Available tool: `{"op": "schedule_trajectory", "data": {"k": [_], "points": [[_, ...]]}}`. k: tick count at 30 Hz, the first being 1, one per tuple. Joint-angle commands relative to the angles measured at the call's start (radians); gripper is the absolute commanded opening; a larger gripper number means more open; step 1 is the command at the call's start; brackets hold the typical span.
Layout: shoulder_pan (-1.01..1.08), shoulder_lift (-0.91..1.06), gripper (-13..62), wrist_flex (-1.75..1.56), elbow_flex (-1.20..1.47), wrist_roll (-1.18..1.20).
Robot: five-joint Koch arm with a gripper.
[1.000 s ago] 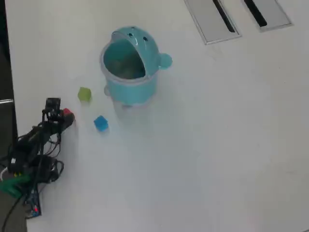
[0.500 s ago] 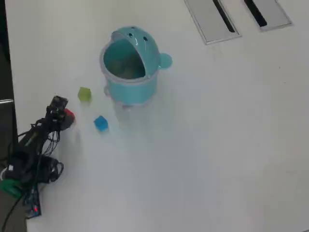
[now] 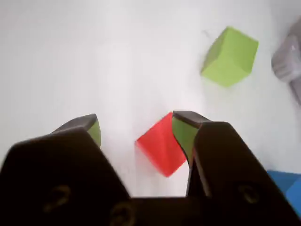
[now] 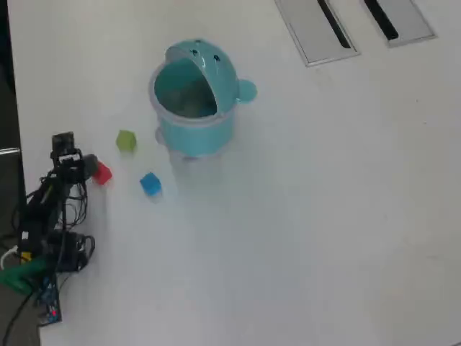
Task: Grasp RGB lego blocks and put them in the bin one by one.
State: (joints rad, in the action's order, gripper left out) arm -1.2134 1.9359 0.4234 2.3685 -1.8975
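In the wrist view my gripper [image 3: 136, 126] is open, its green-padded fingers spread wide. The red block [image 3: 161, 146] lies on the table between them, close against the right finger and apart from the left one. From overhead the gripper [image 4: 81, 167] sits at the table's left edge with the red block [image 4: 102, 174] just to its right. The yellowish-green block [image 4: 126, 140] and the blue block [image 4: 150, 184] lie further right on the table. The teal bin [image 4: 193, 101] stands beyond them with its lid open. The green block [image 3: 230, 56] and the blue block's corner [image 3: 287, 188] also show in the wrist view.
Two grey slotted panels [image 4: 317, 29] lie at the table's far edge. My arm's base and cables [image 4: 43, 245] occupy the lower left corner. The white table [image 4: 324, 216] stretches right of the blocks.
The gripper has shifted and turned slightly, and the red block lies on the table between its open fingers. The bin and the other blocks have not moved.
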Motion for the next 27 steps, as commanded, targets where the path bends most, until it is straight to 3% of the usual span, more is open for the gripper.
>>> {"op": "schedule_trajectory", "data": {"k": [1, 7, 27], "points": [[0.029, 0.008, 28.1, -0.035, -0.089, -0.133], [0.080, 0.020, 28.1, -0.069, -0.086, -0.295], [0.135, -0.120, 29.6, -0.067, -0.069, -0.348]]}}
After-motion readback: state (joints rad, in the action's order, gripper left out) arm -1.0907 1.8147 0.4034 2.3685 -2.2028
